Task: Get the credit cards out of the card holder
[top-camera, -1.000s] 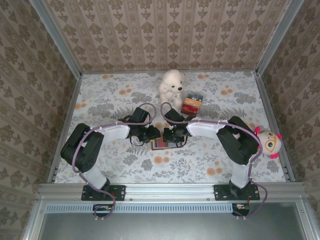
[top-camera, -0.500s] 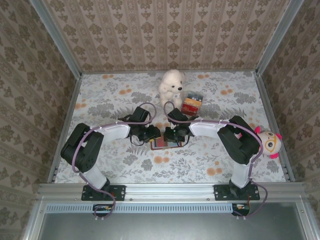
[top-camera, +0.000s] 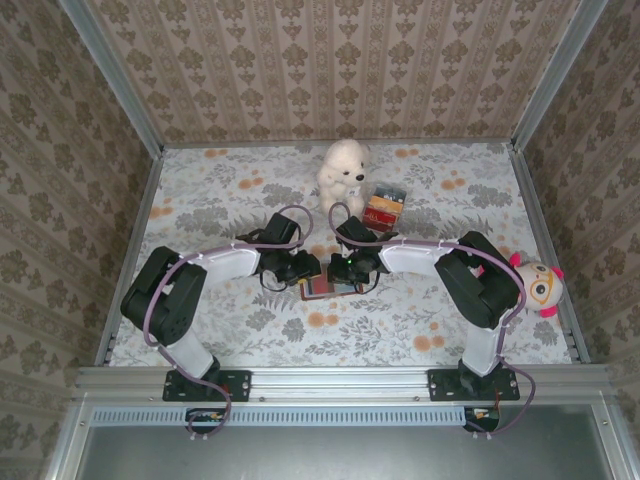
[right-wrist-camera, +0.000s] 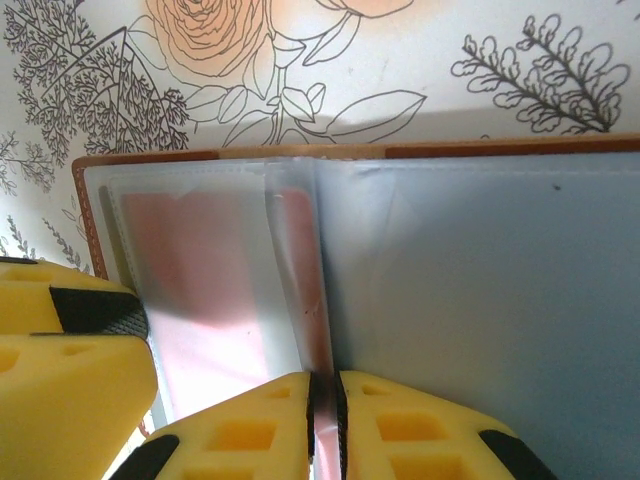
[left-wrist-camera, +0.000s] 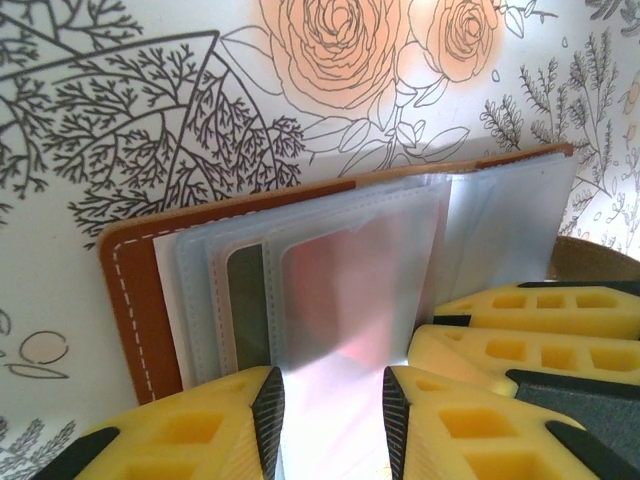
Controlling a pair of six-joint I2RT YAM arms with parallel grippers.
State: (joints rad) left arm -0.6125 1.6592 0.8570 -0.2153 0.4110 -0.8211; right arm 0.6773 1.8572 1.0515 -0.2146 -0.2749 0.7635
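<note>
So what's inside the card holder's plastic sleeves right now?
Through the frosted plastic of the card holder, a reddish card shows, a darker shape beside it. The frosting blurs their faces, and the left gripper covers their lower edges.

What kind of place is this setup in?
Likely a robot test cell, not a home: two black-and-white robot arms bolted to a silver metal rail, wallpapered panels boxing in a floral-print tabletop.

Walls of beige damask wallpaper (top-camera: 330,70) enclose my white, flower-printed table (top-camera: 220,190) on three sides; a silver metal rail (top-camera: 340,378) edges its near side.
</note>
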